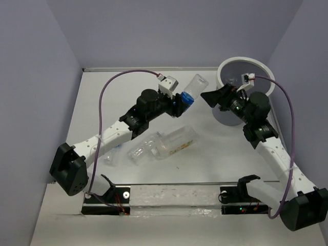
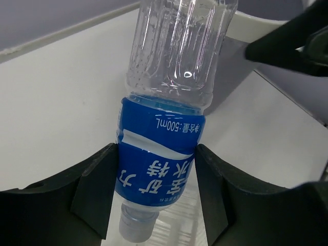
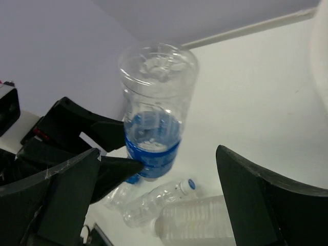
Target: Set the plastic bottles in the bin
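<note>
My left gripper (image 1: 183, 100) is shut on a clear bottle with a blue label (image 1: 192, 91) and holds it above the table, base tilted up towards the bin (image 1: 266, 72). In the left wrist view the jaws (image 2: 156, 189) squeeze the label (image 2: 159, 159), cap end down. My right gripper (image 1: 216, 99) is open and empty, just right of that bottle and facing it; its view shows the bottle (image 3: 156, 97) between its spread fingers (image 3: 66, 195). A large wide bottle (image 1: 174, 143) and a small bare bottle (image 1: 141, 151) lie on the table.
Another small bottle (image 1: 110, 155) lies partly under the left arm. The grey bin with its white rim (image 2: 256, 23) stands at the back right corner, partly hidden by the right arm. Purple cables loop over both arms. Walls close in the table's sides and back.
</note>
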